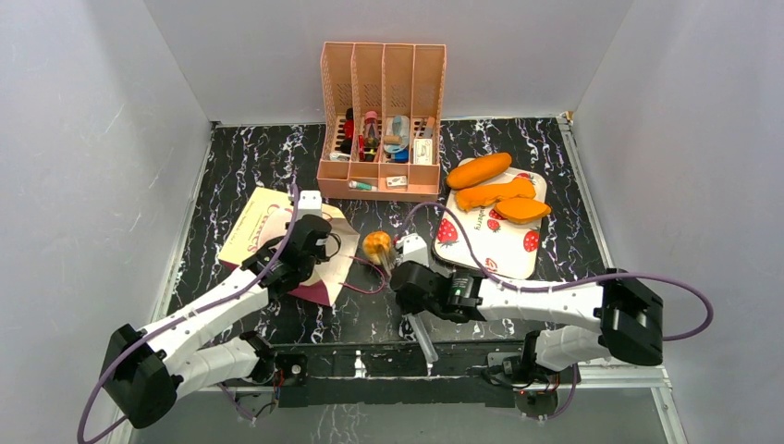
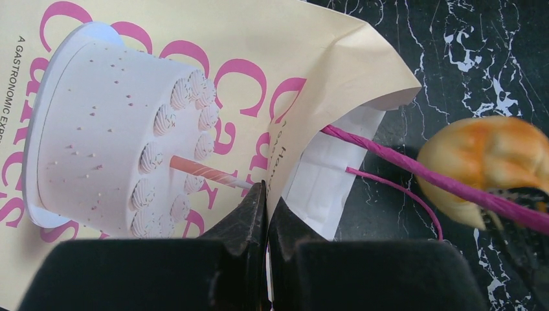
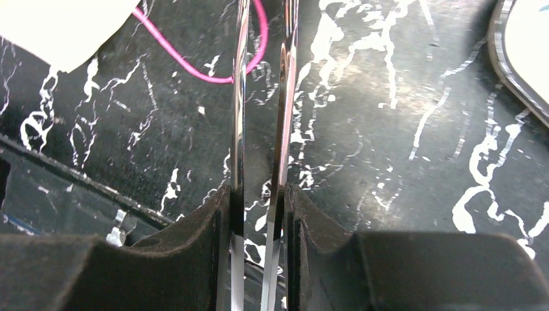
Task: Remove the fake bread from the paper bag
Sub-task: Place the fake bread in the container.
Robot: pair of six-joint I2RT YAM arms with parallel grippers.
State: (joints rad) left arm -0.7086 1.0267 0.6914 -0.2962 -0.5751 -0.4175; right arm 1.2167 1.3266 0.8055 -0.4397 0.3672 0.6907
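The tan paper bag [image 1: 263, 231] lies flat at the left with its mouth towards the centre; its "Cakes" face [image 2: 311, 58] fills the left wrist view. My left gripper [image 1: 314, 242] [image 2: 267, 194] is shut on the bag's upper mouth edge. My right gripper [image 1: 411, 282] [image 3: 259, 191] is shut on metal tongs [image 1: 421, 338] [image 3: 239, 97]. The tongs hold a small golden bun [image 1: 376, 243] [image 2: 485, 165] just outside the bag's mouth, beside the pink cord handle [image 2: 401, 162]. Three more fake bread pieces rest on the tray [image 1: 504, 250]: an oval roll [image 1: 479, 170], a knobbly stick [image 1: 495, 194] and a bun [image 1: 522, 210].
A peach plastic organiser [image 1: 382, 120] with small items stands at the back centre. The strawberry-print tray lies at the right, close to the right arm. A loop of pink cord [image 3: 194, 68] lies on the black marbled table [image 1: 555, 148]. Grey walls close in three sides.
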